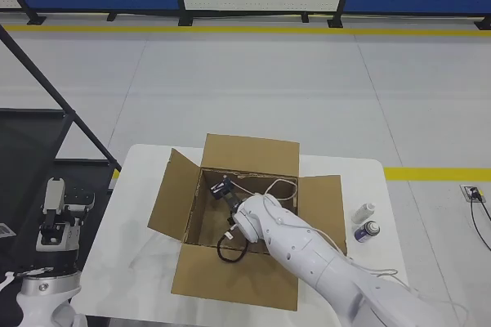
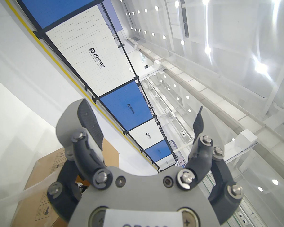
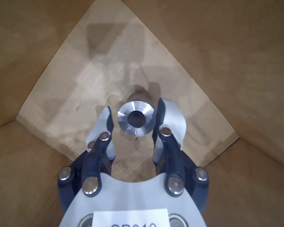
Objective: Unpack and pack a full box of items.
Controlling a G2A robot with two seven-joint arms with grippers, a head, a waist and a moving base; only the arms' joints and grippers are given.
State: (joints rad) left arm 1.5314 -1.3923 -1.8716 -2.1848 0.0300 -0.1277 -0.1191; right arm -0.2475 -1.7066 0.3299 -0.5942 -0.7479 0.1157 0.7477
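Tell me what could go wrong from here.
The right arm's jaws are open around the metal can near its upper end only, so it may slip or tilt when lifted. The arm is deep inside the cardboard box, near its walls, so the can could catch a flap coming out. The white bottle and spray can beside the box might get knocked at set-down.

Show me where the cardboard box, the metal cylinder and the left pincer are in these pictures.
cardboard box [image 1: 251, 155]: top view, on its far flap.
metal cylinder [image 3: 135, 118]: right wrist view, middle of its shiny top end.
left pincer [image 2: 142, 106]: left wrist view, midway between its fingertips.
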